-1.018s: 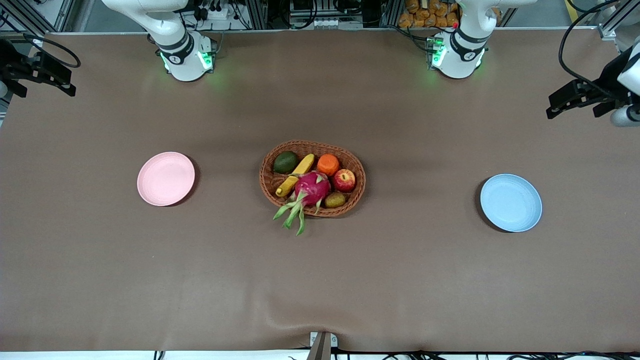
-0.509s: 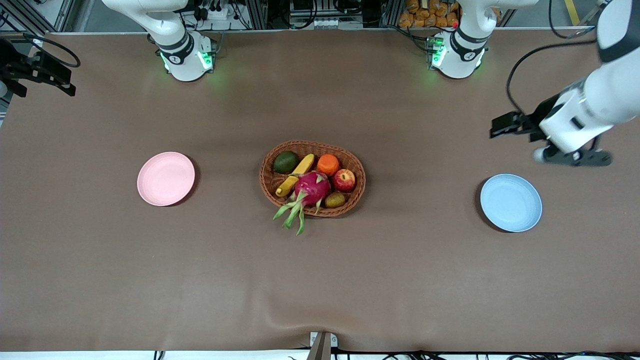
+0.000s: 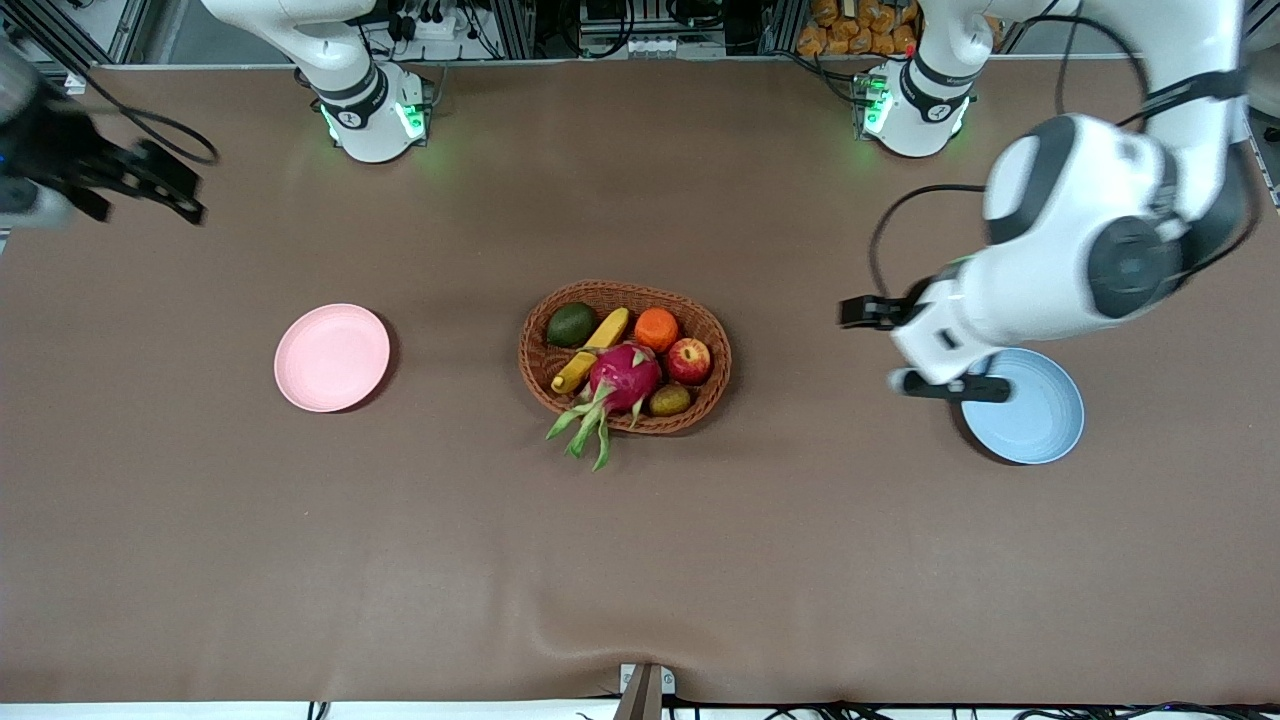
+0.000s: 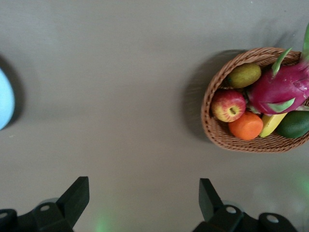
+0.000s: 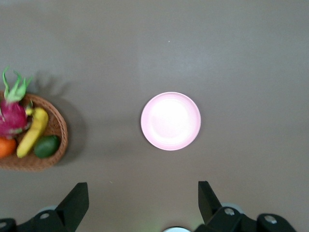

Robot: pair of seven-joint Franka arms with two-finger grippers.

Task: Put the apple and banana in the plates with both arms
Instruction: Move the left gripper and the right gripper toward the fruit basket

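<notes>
Apple (image 3: 688, 360) and banana (image 3: 591, 350) lie in the basket (image 3: 712, 385) mid-table, between the empty blue plate (image 3: 1035, 420) and pink plate (image 3: 332, 357). The left gripper (image 4: 140, 199), fingers spread and empty, hangs over bare table between basket and blue plate; the right gripper (image 5: 140, 199), likewise spread, hangs over its table end.

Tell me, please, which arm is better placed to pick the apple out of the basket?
Probably left. The left claw, open, hangs over bare table between the blue plate and the basket, at the apple's end. The right claw is up near the table's edge, past the pink plate.
</notes>
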